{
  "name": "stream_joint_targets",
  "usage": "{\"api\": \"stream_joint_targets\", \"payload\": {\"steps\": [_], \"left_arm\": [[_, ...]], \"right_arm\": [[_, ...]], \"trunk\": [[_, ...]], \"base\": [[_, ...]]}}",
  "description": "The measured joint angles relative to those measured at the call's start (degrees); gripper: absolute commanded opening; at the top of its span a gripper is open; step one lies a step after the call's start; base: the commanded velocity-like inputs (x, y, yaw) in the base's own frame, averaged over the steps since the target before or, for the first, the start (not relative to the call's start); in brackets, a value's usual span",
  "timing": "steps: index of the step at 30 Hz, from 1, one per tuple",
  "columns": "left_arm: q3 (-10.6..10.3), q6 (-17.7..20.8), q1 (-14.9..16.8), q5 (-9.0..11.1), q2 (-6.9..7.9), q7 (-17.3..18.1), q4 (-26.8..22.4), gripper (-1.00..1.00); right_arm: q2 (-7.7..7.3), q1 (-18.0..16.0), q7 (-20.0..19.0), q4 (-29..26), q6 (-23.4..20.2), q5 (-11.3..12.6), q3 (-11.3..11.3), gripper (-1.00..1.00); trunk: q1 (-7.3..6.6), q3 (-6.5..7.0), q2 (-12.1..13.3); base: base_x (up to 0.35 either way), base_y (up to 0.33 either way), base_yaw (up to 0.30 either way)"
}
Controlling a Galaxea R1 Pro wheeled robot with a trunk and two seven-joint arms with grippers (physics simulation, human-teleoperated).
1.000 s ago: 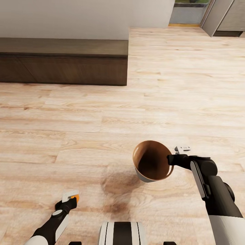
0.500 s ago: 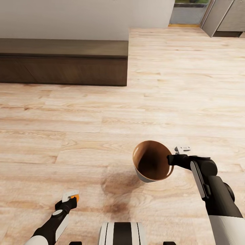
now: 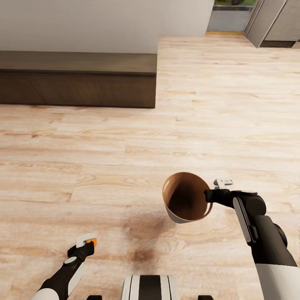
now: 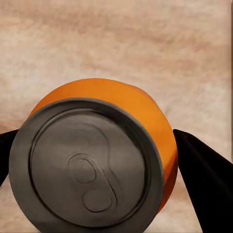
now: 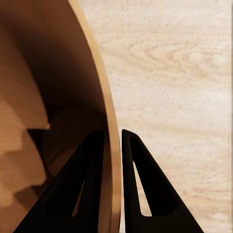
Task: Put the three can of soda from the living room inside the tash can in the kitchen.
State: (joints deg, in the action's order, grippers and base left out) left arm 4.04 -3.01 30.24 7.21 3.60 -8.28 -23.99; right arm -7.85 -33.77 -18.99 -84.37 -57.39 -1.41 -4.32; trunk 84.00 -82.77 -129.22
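Observation:
My right gripper [image 3: 209,194] is shut on the rim of the tash can [image 3: 185,202], a pale grey tapered bin with a glossy orange-brown inside, held above the wood floor at the lower right of the head view. In the right wrist view the two dark fingers [image 5: 141,179] pinch the bin's wall [image 5: 99,92], one inside and one outside. My left gripper [image 3: 87,243] at the lower left is shut on an orange can of soda [image 4: 97,155]; its dark grey top faces the left wrist camera, with a dark finger on each side.
A long low dark bench [image 3: 77,77] runs along the white wall at the back left. Open wood floor [image 3: 146,137] spreads ahead. At the far back right stand a window [image 3: 231,16] and grey cabinets [image 3: 275,23].
The whole head view has shifted slightly, so the bench sits a little lower in the picture: the camera moved. Both grippers keep their holds.

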Motion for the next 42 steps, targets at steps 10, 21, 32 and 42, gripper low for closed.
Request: {"api": "stream_joint_targets", "payload": {"steps": [10,21,32,42], "left_arm": [[-0.06,0.00,0.00,0.00,-0.07,0.00,-0.01,-1.00],[-0.09,-0.06,0.00,0.07,-0.04,0.00,-0.10,-1.00],[-0.09,-0.06,0.00,0.08,-0.07,0.07,-0.19,-1.00],[-0.02,-2.07,0.00,0.08,-0.02,2.30,-0.20,-1.00]], "right_arm": [[0.02,0.01,0.00,0.00,0.00,0.02,0.06,-1.00],[0.10,0.16,0.00,0.07,-0.01,-0.13,0.25,-1.00],[0.11,0.39,0.05,0.17,0.09,-0.17,0.26,-1.00],[0.12,1.18,0.14,0.56,0.24,-0.18,0.26,-1.00]], "trunk": [[-2.20,2.19,4.01],[-4.61,5.17,8.42],[-7.03,8.17,12.83],[-9.22,10.91,16.84]], "base": [[0.000,0.000,0.000],[0.000,0.000,0.000],[0.000,0.000,0.000],[0.000,0.000,0.000]]}}
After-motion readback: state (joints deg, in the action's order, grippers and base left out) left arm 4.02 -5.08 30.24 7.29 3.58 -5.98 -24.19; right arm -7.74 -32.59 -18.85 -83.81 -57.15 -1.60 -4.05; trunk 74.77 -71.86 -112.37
